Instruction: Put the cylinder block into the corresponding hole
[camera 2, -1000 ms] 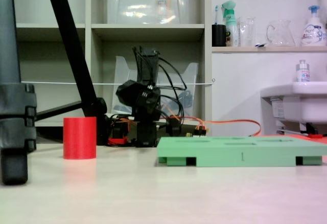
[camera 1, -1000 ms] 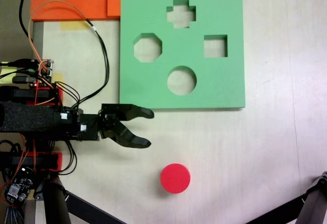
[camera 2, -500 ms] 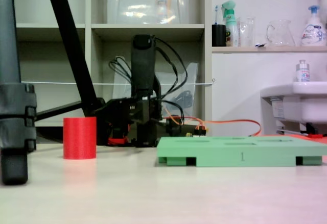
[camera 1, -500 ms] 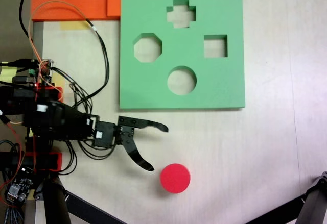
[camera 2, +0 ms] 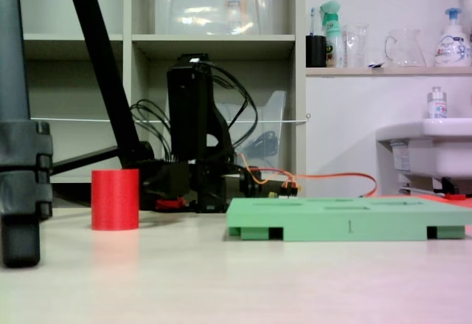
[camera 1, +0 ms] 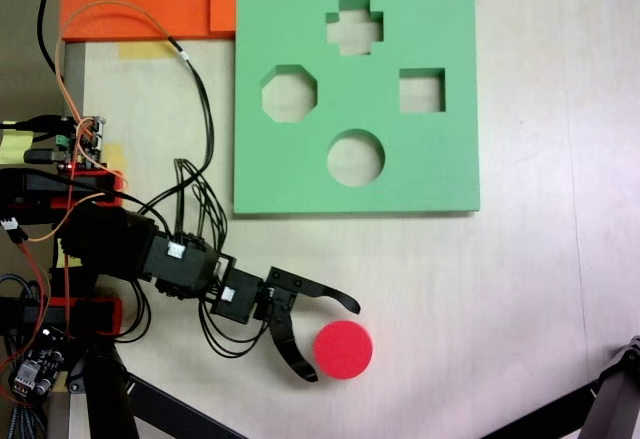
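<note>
Pale laminate formed the surface [camera 1: 520, 289], which carried a green foam board [camera 1: 440, 174] in the upper middle of the top-down fixed view. The board bore four cut-outs: a cross at 12 o'clock, an octagon at 9 o'clock, a square at 3 o'clock, and the round hole [camera 1: 356, 157] at 6 o'clock of its centre. The red cylinder block [camera 1: 343, 349] stood upright on the bare surface, at 6 o'clock from the round hole and well apart from the board. The gripper [camera 1: 334, 340] reached in from 9 o'clock with its jaws spread open, one tip at 12 o'clock and the other at 8 o'clock of the block, both just beside its rim; contact could not be told. In the low side-on fixed view, the cylinder block [camera 2: 115, 199] stood at 9 o'clock of the foam board [camera 2: 346, 226], with the dark arm [camera 2: 190, 128] behind it and shelving [camera 2: 214, 40] in the background.
</note>
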Controlling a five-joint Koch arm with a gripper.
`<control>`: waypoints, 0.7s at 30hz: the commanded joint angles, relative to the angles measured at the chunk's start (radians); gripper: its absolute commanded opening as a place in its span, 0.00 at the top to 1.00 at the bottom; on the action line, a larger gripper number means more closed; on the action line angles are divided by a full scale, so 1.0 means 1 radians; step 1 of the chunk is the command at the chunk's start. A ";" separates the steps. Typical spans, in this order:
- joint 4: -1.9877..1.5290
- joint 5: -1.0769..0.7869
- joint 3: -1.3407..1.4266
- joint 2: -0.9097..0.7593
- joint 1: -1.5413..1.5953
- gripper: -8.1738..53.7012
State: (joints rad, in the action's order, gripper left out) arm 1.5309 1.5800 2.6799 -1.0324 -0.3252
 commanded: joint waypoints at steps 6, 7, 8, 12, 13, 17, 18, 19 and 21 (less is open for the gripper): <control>-0.006 0.028 -0.133 0.015 -0.026 0.04; -0.018 0.028 -0.143 0.015 -0.026 0.04; -0.029 0.028 -0.158 0.023 -0.028 0.04; -0.038 0.028 -0.206 0.066 -0.031 0.05; -0.037 0.028 -0.218 0.080 -0.034 0.05; -0.037 0.028 -0.239 0.098 -0.044 0.15; -0.037 0.028 -0.235 0.098 -0.044 0.25; -0.037 0.028 -0.218 0.086 -0.048 0.38; -0.035 0.028 -0.202 0.077 -0.041 0.44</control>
State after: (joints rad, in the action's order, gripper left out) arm 1.4788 1.5953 2.4666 -0.9204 -0.3636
